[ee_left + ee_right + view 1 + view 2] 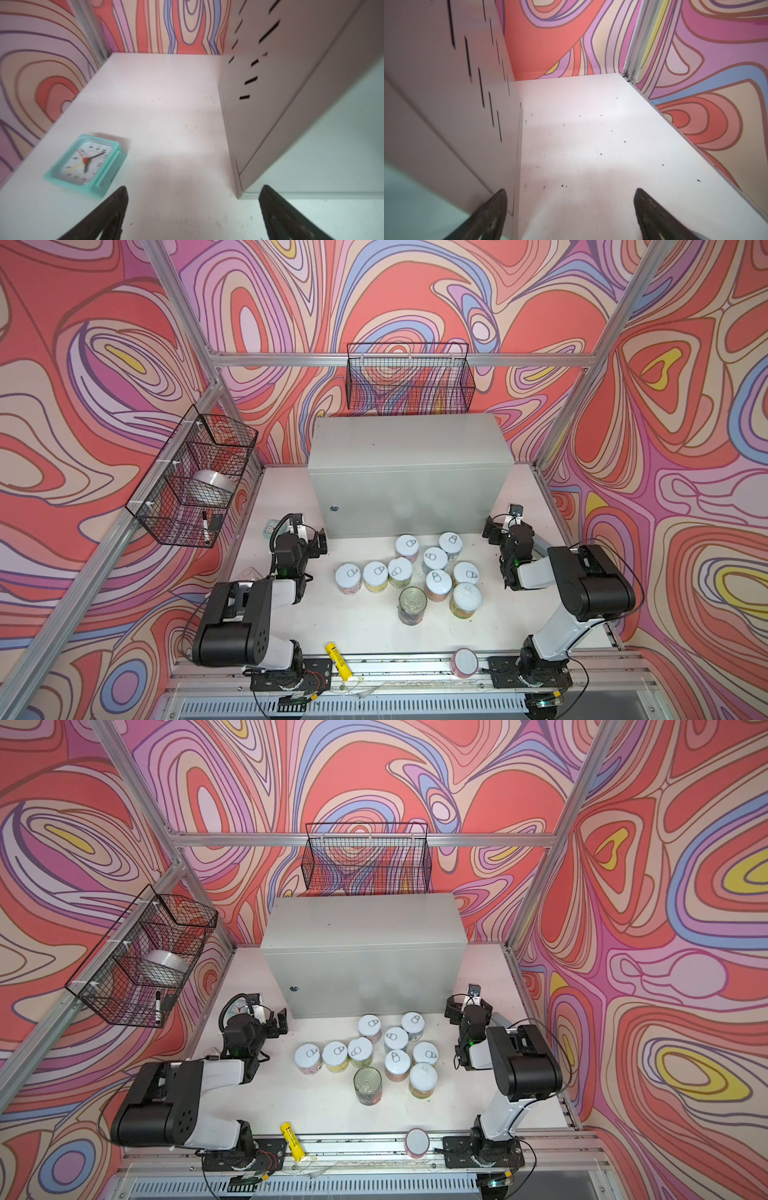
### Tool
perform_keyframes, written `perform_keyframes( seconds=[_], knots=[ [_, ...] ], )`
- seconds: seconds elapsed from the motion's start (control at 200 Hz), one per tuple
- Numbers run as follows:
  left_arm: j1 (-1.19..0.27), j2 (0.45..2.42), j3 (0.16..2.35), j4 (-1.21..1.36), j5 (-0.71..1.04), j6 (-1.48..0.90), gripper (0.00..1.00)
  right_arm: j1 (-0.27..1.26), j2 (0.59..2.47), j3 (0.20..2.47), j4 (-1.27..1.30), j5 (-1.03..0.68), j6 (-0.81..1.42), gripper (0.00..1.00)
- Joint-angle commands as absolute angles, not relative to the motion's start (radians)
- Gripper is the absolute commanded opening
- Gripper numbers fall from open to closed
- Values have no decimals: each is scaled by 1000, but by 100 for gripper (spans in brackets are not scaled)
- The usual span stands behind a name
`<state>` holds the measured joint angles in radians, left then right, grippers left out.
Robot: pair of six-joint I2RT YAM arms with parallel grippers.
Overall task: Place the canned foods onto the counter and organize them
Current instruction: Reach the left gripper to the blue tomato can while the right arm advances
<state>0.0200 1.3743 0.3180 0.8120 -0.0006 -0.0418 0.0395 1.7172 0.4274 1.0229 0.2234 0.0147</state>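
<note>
Presently, left hand spread wide, touching nothing, right hand equally spread, holding nothing

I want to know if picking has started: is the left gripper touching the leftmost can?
Apart. In both top views bare table shows between the left gripper and the leftmost can; the left wrist view shows open jaws holding nothing.
</note>
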Motion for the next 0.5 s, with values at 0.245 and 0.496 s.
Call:
perform_keyframes(
  seconds=[0.245,0.496],
  knots=[
    [6,1006,422,370,-291,-313,100,109,1367,544,595,484,94,98],
    [-129,1015,636,34,-252,-305,100,178,1212,692,112,498,217,98]
  ],
)
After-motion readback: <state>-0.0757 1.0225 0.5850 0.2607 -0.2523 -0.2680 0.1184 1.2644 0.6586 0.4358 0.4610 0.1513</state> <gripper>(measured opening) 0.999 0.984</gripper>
